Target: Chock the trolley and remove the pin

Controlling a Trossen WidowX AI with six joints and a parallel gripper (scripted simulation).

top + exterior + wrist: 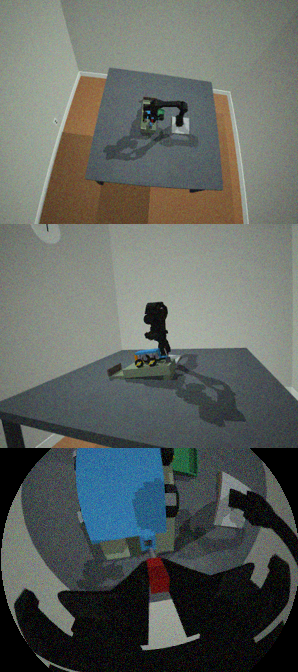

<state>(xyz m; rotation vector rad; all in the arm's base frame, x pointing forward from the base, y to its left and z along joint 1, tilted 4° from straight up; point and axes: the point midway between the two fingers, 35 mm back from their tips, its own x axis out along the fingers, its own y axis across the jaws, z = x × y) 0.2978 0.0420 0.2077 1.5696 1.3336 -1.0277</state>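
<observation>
The blue trolley (148, 113) (147, 353) (120, 493) stands on the pale green ramp (144, 372) at its upper part. My gripper (153, 563) is shut on the red head of the stop pin (158, 579), just beyond the trolley's uphill end. The pin's thin shank points at a small blue tab with a dark hole; I cannot tell whether its tip is in the hole. An orange patch (135, 357), likely the chock's handle, shows at the downhill wheel; its contact with the wheel is hidden. The green tray (161, 112) (186, 460) lies beside the ramp.
A brown board (114, 369) stands across the ramp's low end. The arm's white base plate (175, 130) (223, 508) is on the table (123, 165), on the tray's side of the ramp. The arm reaches over the tray area.
</observation>
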